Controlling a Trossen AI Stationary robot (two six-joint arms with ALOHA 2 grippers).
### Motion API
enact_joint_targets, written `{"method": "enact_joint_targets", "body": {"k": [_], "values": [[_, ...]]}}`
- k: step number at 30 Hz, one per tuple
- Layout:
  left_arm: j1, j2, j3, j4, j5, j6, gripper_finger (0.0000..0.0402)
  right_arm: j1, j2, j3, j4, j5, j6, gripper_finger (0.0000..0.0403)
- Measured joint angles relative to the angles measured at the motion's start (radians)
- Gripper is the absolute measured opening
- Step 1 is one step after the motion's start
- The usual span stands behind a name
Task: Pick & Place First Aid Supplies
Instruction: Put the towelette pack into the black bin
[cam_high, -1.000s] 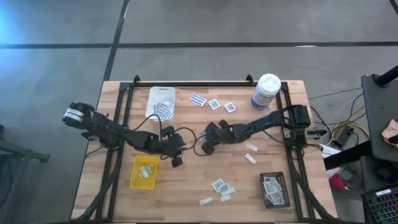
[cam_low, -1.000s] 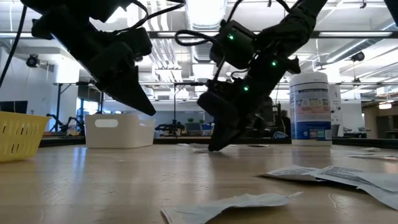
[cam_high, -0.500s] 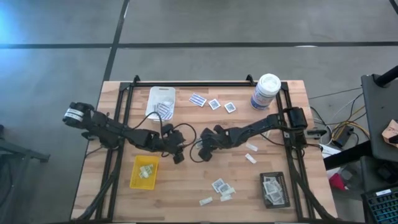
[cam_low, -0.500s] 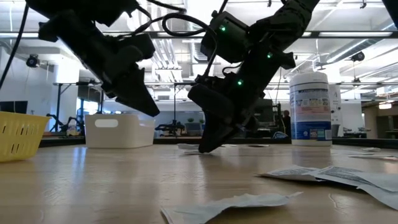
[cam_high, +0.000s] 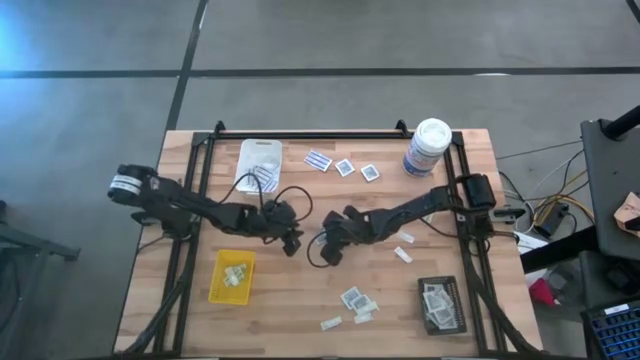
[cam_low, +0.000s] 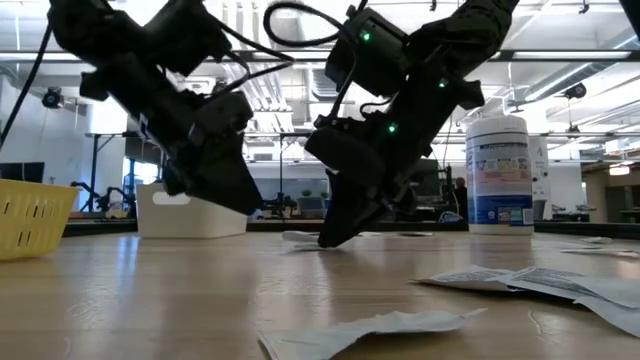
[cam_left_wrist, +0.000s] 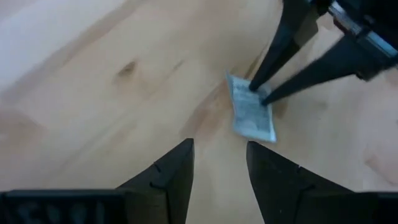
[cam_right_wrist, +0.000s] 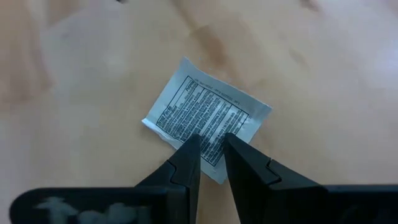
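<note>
One of the first aid supplies, a small white packet (cam_right_wrist: 205, 121) printed with text, is near the table's middle. It also shows in the left wrist view (cam_left_wrist: 250, 115). My right gripper (cam_right_wrist: 211, 142) points steeply down and is shut on its near edge. In the high view the gripper (cam_high: 325, 252) hides part of the packet. My left gripper (cam_left_wrist: 219, 149) is open and slants down just left of the packet, apart from it. It also shows in the high view (cam_high: 293, 243). My right gripper has its two fingertips (cam_right_wrist: 191, 146) on one edge of the packet (cam_left_wrist: 256, 94), pinching it between them with a slim gap left. The fingers slant down from the table's right. The packet lies nearly flat at table height. I cannot tell whether its far part rests on the wood.
A white tray (cam_high: 258, 163) stands at the back left, a yellow tray (cam_high: 232, 275) at the front left and a black tray (cam_high: 440, 303) at the front right. A white canister (cam_high: 428, 147) stands at the back right. Loose packets lie at the back (cam_high: 345, 167), right (cam_high: 403, 245) and front (cam_high: 357, 300).
My left gripper has moved toward the table's right and down, rolling as it went, and now stands close to my right gripper. My right gripper has shifted a little toward the table's left and near edge.
</note>
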Motion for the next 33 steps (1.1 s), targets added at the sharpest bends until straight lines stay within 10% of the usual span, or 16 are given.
{"method": "enact_joint_targets", "body": {"k": [33], "values": [[0.029,0.252,-0.001,0.371,0.115,-0.102,0.0161,0.005,0.001,-0.001,0.020,0.000,-0.001,0.0069]]}}
